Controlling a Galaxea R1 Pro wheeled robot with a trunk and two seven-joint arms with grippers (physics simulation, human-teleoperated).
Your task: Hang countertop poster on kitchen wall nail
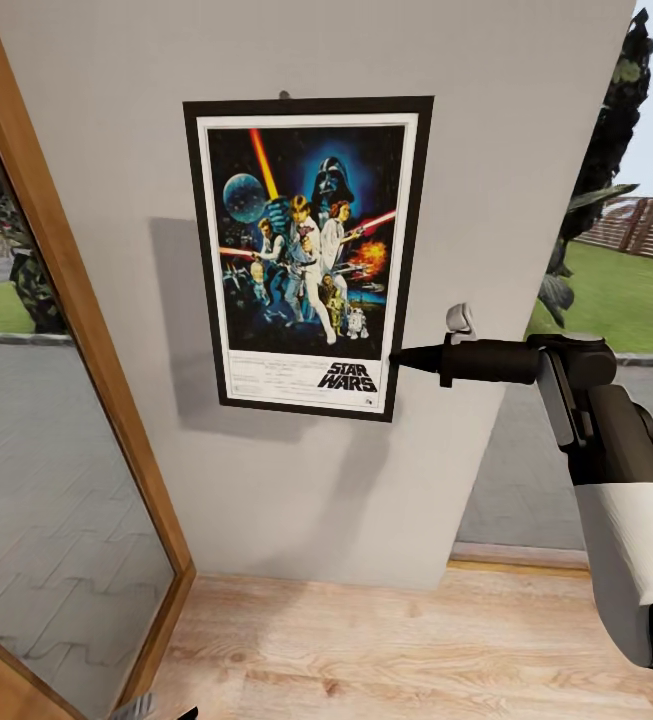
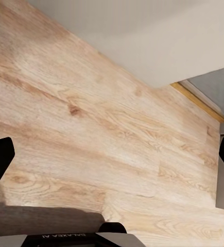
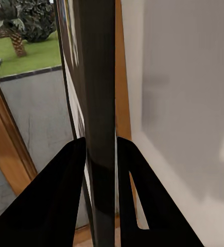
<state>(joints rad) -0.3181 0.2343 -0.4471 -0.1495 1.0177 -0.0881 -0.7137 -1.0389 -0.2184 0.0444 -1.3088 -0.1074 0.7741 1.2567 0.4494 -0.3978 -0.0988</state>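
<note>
The right arm (image 1: 616, 470) was matte black at the wrist, with a grey side bracket and a white forearm shell. Its pincer (image 1: 398, 357) had slim, tapering black fingers (image 3: 55, 200). Black finger tips flanked the left pincer (image 2: 112, 170) above a grey housing carrying mirrored lettering.

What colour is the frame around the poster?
Black, thin, with a white border just inside it. The poster shows best in the head view.

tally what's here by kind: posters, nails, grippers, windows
posters: 1, poster in front of the wall, right edge between the right gripper fingers
nails: 1, nail at the poster's top edge
grippers: 2, right and left gripper
windows: 2, wood-framed window left of the wall, another right of it
total: 6
</note>
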